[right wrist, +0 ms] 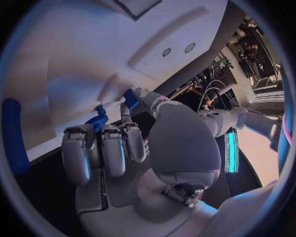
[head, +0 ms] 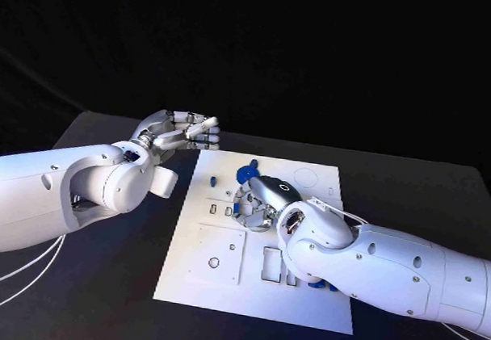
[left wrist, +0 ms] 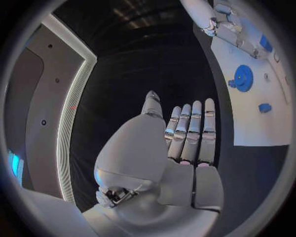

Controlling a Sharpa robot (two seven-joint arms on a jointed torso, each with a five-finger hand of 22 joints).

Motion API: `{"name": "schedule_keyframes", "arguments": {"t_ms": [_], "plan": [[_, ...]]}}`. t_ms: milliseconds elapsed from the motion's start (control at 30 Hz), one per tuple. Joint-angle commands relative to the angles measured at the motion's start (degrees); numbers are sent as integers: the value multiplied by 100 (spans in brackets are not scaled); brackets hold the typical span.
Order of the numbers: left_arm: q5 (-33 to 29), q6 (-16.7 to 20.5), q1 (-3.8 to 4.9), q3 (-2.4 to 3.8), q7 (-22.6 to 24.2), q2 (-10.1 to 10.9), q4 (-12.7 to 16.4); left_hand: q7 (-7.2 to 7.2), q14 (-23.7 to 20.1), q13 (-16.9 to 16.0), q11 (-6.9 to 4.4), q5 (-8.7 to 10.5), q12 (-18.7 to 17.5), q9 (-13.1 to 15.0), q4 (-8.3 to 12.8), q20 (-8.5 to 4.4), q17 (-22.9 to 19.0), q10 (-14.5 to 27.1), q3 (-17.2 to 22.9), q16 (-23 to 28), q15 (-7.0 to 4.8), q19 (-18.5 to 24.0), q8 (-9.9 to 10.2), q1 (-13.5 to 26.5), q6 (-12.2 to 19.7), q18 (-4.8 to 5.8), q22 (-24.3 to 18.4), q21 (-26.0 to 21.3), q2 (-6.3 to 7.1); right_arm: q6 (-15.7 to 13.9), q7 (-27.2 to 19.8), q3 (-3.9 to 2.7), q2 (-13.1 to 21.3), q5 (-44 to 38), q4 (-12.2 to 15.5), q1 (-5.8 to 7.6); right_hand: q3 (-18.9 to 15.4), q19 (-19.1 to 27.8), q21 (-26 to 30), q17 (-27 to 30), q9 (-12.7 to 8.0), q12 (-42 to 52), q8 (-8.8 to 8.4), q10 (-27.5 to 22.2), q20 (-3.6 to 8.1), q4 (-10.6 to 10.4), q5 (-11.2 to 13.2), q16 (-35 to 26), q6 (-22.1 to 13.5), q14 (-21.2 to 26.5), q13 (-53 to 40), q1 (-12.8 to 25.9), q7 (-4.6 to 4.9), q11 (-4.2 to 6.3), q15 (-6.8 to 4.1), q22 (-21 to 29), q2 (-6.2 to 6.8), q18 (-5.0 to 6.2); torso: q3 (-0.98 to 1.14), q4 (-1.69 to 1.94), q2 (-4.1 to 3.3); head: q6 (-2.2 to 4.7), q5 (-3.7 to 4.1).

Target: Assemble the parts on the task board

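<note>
The white task board lies in the middle of the table. A blue gear and a small blue part sit near its far end; both show in the left wrist view as the gear and the small part. My right hand is low over the board just before the gear, its fingers curled in. Its thumb tip touches a small blue piece, and another blue piece lies just beyond the fingers. My left hand hovers off the board's far left corner, fingers straight, holding nothing.
More blue parts lie at the board's near right, partly hidden under my right forearm. A long blue piece lies on the board beside the right hand. The board has rectangular slots and round holes.
</note>
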State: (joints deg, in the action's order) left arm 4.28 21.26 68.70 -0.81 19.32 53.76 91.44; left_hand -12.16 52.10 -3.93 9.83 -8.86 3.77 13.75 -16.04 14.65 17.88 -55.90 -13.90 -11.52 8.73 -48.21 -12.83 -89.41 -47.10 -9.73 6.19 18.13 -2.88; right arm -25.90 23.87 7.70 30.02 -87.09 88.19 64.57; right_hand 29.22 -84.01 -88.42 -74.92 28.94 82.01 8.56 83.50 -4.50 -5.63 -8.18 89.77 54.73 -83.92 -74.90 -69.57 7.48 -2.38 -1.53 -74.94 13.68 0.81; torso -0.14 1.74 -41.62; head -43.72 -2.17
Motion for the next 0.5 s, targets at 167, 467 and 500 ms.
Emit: {"name": "schedule_keyframes", "arguments": {"t_ms": [167,467,500], "plan": [[-15,-71,3,4,16,-6,2,-30,-35,-3,20,12,-1,9,-7,-18,10,37,-35,31,-12,39,29,3,35,-41,-9,-21,-46,41,-92,1,-7,-117,19,-4,-319,-455,71,-1508,-129,-132,-157,-92,-109,-125,313,23,-262,-608,-644,-13,50,-98,101,-1376,105,-19,3,2,-2,-1,1],[11,-68,3,4,-9,-16,-13,-33,-38,-3,24,12,-2,12,-7,-17,14,39,-43,34,-11,45,31,2,37,-41,-10,-23,-48,-456,-194,1,131,-150,167,-3,-1446,-438,109,-1508,-329,-168,-223,-136,-150,-795,525,23,-487,-608,-590,-396,109,-154,147,-1366,11,-11,7,2,7,11,3],[48,-65,3,3,-33,-18,-17,-33,-38,-3,24,12,-2,12,-6,-17,14,39,-43,34,-11,46,31,1,37,-41,-10,-23,-48,-630,-266,-1,194,-132,224,1,-1462,-442,104,-1508,-332,-165,-219,-134,-152,-816,532,23,-483,-608,-592,-411,110,-155,148,-1369,6,-12,7,2,9,12,2]]}}
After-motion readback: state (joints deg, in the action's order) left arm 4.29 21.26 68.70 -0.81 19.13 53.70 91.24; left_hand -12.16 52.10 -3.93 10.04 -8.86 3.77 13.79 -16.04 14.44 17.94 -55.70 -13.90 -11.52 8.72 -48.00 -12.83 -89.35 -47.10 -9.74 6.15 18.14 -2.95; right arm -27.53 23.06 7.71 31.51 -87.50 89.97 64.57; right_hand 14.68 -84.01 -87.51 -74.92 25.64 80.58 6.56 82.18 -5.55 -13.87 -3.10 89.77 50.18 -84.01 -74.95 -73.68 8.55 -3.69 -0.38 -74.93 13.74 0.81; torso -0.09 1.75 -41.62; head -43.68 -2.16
